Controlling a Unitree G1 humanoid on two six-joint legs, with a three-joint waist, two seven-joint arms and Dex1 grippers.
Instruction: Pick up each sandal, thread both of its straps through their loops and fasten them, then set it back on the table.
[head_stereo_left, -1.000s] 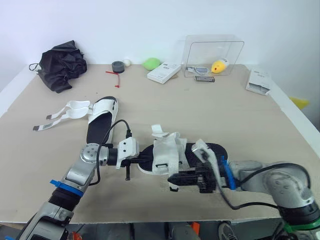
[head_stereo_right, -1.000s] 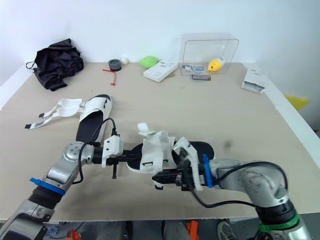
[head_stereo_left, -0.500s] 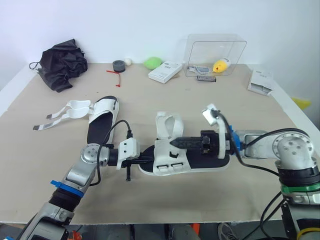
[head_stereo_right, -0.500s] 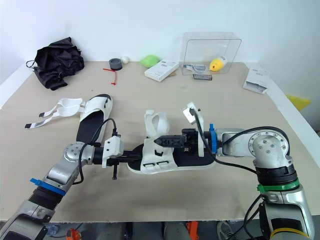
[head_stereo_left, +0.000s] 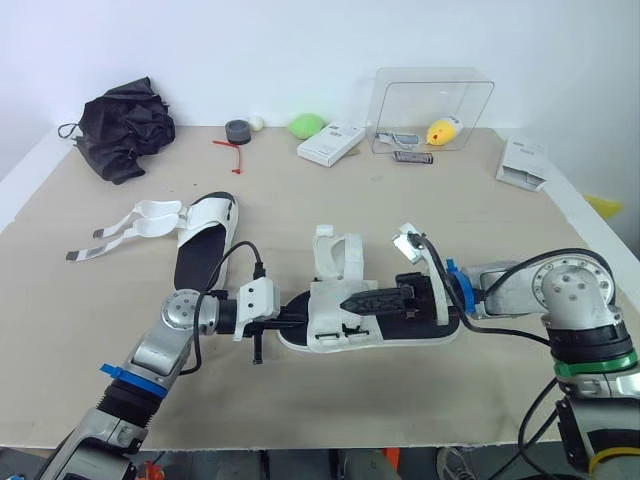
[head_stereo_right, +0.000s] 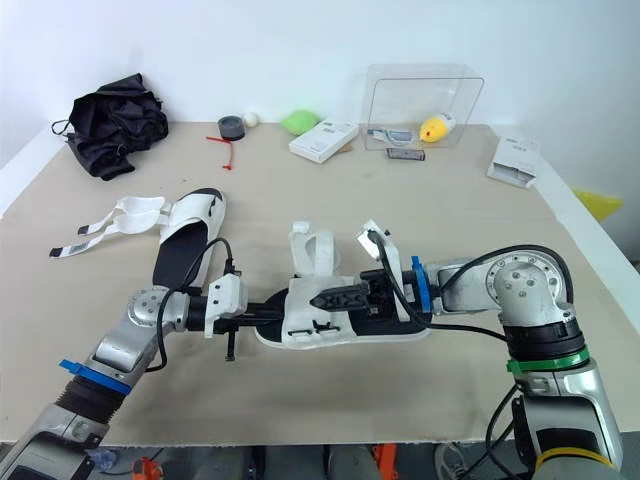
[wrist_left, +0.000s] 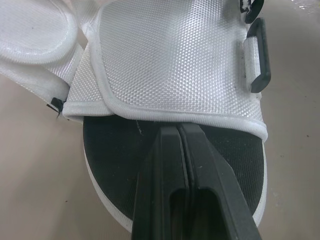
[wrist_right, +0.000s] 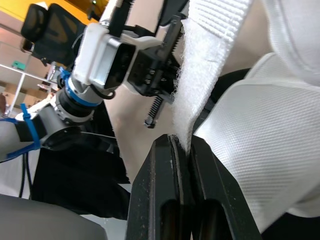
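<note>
The left gripper has its two black fingers pressed flat together, with only a thin seam between them and nothing pinched. The tips rest over the black footbed at the toe of the sandal, just short of the bound edge of the white upper. The right gripper is clamped on a white strap, whose fuzzy, frayed edge runs up out of the fingertips. Seen from the head, the sandal lies front and centre on the beige table, toe toward 9 o'clock and heel toward 3 o'clock. The left gripper is at the toe end and the right gripper reaches in from the heel across the upper. The upper is a honeycomb-textured mesh with a rolled white binding, a flat black plastic loop sits on a short tab at its side, and the sole is white-rimmed. The second sandal lies at about 10 o'clock from the first, well apart, its straps splayed open on the table.
</note>
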